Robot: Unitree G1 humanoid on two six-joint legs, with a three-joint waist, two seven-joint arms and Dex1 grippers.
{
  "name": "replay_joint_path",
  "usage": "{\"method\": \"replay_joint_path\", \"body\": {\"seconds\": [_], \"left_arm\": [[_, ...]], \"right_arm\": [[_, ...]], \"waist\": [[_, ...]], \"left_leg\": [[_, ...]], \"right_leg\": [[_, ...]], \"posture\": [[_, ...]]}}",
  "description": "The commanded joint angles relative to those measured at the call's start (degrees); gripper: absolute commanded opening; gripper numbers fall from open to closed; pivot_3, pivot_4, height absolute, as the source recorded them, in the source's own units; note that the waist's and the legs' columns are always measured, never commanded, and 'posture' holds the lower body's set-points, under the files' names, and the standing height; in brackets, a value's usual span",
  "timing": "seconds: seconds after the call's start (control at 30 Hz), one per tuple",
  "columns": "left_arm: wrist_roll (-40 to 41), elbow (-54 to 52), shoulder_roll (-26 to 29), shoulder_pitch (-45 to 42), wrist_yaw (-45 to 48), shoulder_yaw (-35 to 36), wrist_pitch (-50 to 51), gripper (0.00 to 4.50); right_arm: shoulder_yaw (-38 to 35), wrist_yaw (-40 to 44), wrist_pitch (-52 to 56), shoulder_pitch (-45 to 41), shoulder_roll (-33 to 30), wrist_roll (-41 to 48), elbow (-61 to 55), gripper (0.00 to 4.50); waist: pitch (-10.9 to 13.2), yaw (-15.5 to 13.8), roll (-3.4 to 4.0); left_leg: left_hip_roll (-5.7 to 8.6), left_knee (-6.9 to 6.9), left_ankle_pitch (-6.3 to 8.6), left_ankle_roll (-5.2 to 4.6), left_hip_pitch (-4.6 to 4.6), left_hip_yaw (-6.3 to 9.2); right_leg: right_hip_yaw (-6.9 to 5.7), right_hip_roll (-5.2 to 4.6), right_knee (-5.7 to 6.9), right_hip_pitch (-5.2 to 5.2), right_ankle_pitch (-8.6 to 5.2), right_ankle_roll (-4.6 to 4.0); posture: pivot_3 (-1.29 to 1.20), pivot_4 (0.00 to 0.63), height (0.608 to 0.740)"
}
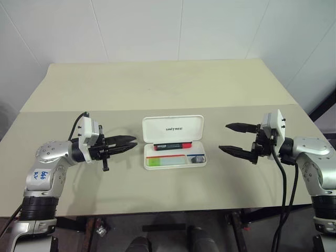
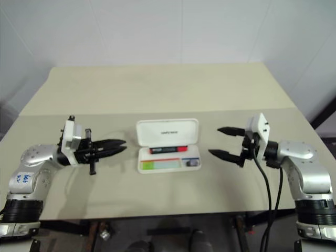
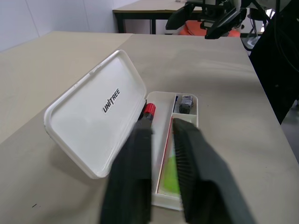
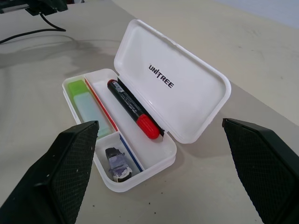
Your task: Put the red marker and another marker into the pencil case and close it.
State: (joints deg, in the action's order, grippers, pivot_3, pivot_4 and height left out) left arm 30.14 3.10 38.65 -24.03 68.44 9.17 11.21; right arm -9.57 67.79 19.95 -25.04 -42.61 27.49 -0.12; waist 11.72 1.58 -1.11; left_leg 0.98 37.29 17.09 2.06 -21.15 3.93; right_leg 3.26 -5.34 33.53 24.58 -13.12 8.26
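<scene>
Looking down from the head cameras first: the pencil case [image 1: 174,142] sits open around the middle of the counter [image 1: 157,84], a bit toward the near edge, lid standing up at the back with dark lettering on it. The red marker [image 1: 171,145] lies in the long back compartment along the hinge. The green-ended flat block is in the front compartment, green end toward the counter's left edge. A small dark thing [image 1: 198,158] sits in the little compartment at the right end, can't tell what it is.

The left claw [image 1: 128,144] hangs over the counter just left of the case, slightly open and empty, tips pointing at the case but not touching it. The right claw [image 1: 234,138] is off to the right of the case, well apart from it, spread wide and empty.

Left wrist view: two black fingers [image 3: 133,182] almost together with a narrow gap, case lid and red cap right past them, the other claw far off beyond the case.

Right wrist view: the fingers [image 4: 63,172] stand far apart either side of the case, and you get a clean look at the red marker and the flat block lying inside, lid still up.
</scene>
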Motion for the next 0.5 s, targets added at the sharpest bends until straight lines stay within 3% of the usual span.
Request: {"method": "replay_joint_path", "body": {"seconds": [0.03, 0.33, 0.5], "left_arm": [[1.1, 0.2, -0.4, -0.6, -0.8, 2.4, -1.8, 0.02], [-0.7, 5.6, -3.9, -5.2, -11.8, 6.3, -4.7, 0.02], [-6.8, 13.8, -5.5, -10.0, -17.3, 3.3, -7.8, 0.02]], "right_arm": [[-0.5, -0.5, -1.5, -1.1, -0.7, 0.0, -0.9, 4.50], [0.3, -0.7, -2.4, -1.8, -0.4, -0.9, 0.2, 4.50], [0.7, -0.8, -2.4, -2.0, -0.2, -1.2, 0.2, 4.50]], "waist": [[0.0, 0.0, 0.00], [0.0, -0.1, -0.01], [0.0, -0.1, -0.01]], "left_leg": [[0.00, 0.00, 0.00, 0.00, 0.00, 0.00], [0.01, 0.03, 0.00, 0.00, 0.01, 0.03], [0.04, 0.04, 0.00, 0.00, -0.02, 0.03]], "right_leg": [[0.00, 0.00, 0.00, 0.00, 0.00, 0.00], [-0.01, -0.01, 0.01, 0.00, 0.01, 0.01], [-0.02, -0.01, 0.00, 0.00, 0.02, 0.04]], "posture": [[0.00, 0.150, 0.740], [0.00, 0.150, 0.740], [0.00, 0.150, 0.740]]}}
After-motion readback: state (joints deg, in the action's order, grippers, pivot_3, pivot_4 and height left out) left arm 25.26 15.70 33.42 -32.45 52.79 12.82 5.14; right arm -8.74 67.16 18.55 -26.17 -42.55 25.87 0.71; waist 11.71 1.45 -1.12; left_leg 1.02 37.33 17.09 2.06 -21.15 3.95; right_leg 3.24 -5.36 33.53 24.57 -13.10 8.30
